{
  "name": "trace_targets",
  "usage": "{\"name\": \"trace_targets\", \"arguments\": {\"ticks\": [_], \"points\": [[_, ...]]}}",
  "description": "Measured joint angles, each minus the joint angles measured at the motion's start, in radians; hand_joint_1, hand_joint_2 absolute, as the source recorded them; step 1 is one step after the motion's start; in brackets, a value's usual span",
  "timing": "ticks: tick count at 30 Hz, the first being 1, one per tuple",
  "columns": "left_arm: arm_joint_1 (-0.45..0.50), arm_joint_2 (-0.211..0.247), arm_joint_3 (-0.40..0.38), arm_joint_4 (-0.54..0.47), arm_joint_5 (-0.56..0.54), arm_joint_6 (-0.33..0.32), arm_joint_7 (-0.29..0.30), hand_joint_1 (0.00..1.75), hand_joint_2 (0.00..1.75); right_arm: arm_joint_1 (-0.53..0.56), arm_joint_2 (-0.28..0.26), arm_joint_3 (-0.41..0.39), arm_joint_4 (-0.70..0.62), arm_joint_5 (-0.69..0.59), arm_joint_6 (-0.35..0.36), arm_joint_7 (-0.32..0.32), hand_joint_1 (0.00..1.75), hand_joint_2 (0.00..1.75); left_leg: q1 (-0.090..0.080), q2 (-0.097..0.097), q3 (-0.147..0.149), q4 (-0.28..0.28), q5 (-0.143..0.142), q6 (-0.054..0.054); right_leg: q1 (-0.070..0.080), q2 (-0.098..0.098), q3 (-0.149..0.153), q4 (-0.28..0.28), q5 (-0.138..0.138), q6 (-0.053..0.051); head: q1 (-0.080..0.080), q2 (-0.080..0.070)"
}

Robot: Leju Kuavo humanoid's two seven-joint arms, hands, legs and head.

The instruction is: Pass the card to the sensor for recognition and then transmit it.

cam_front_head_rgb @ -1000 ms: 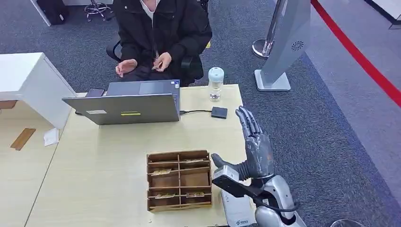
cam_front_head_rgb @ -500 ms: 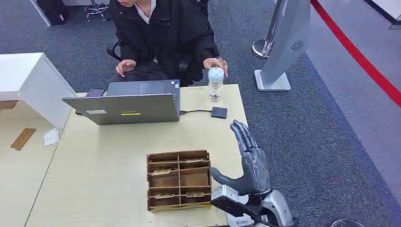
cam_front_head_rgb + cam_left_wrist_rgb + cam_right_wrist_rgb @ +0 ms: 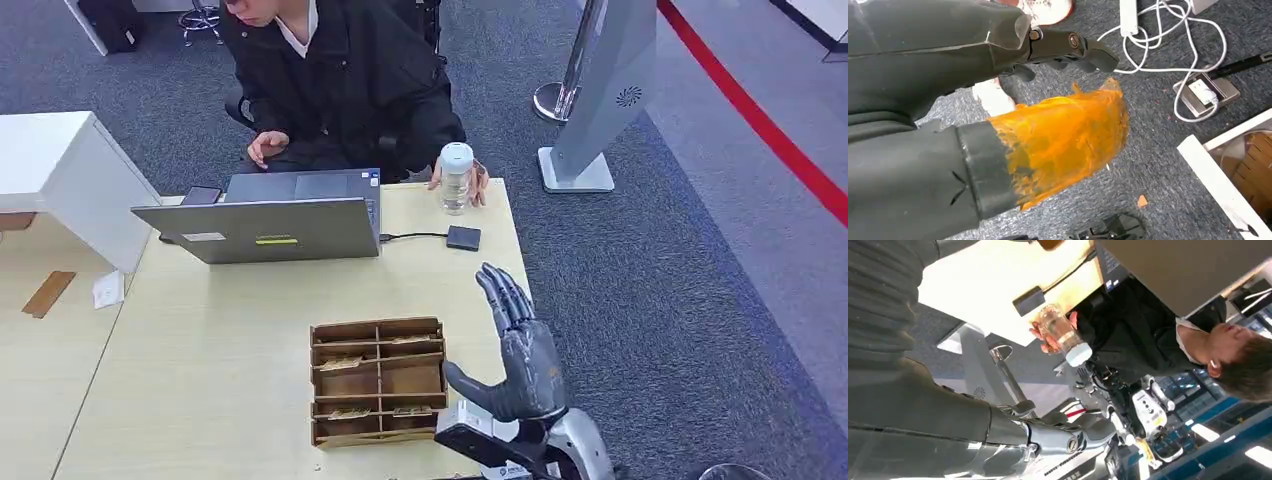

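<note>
My right hand (image 3: pixel 515 350) is raised over the table's near right corner, palm side on, fingers spread, holding nothing. In the right wrist view the right hand (image 3: pixel 998 430) is likewise empty. To its left stands a wooden compartment box (image 3: pixel 378 380) with small cards (image 3: pixel 340 364) lying in several slots. The small black square sensor (image 3: pixel 463 237) lies flat farther back, cabled to the laptop, well beyond my fingertips; the same sensor (image 3: pixel 1029 300) lies beside the bottle in the right wrist view. My left hand (image 3: pixel 973 45) hangs over the carpet, its orange-covered thumb (image 3: pixel 1068 135) apart from the dark fingers, nothing in it.
A person in a black jacket (image 3: pixel 340 80) sits behind the open laptop (image 3: pixel 270 225), one hand around a clear bottle (image 3: pixel 456 176) at the table's far right corner. A phone (image 3: pixel 201 195) lies left of the laptop. A white cabinet (image 3: pixel 60 180) stands left, a grey stand (image 3: pixel 600 100) right.
My right hand has dropped and drawn back toward the near table edge. The person leaned forward, reached for the bottle and now grips it.
</note>
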Motion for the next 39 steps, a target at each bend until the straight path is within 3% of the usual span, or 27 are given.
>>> {"name": "trace_targets", "arguments": {"ticks": [15, 39], "points": [[-0.001, 0.0, 0.0, 0.0, -0.025, -0.013, 0.015, 0.0, 0.0, -0.063, -0.009, 0.064, 0.056, 0.155, 0.084, 0.103, 0.0, 1.75, 0.0, 0.0, 0.0, 0.0, 0.0, 0.0, 0.0, 0.0, 0.0, 0.0, 0.0, 0.0, 0.0, 0.0], [-0.004, -0.002, 0.0, 0.0, -0.053, -0.034, 0.036, 0.0, 0.0, -0.145, -0.01, 0.153, 0.163, 0.255, 0.133, 0.174, 0.05, 1.75, 0.0, 0.0, 0.0, 0.0, 0.0, 0.0, 0.0, 0.0, 0.0, 0.0, 0.0, 0.0, 0.0, 0.0]]}}
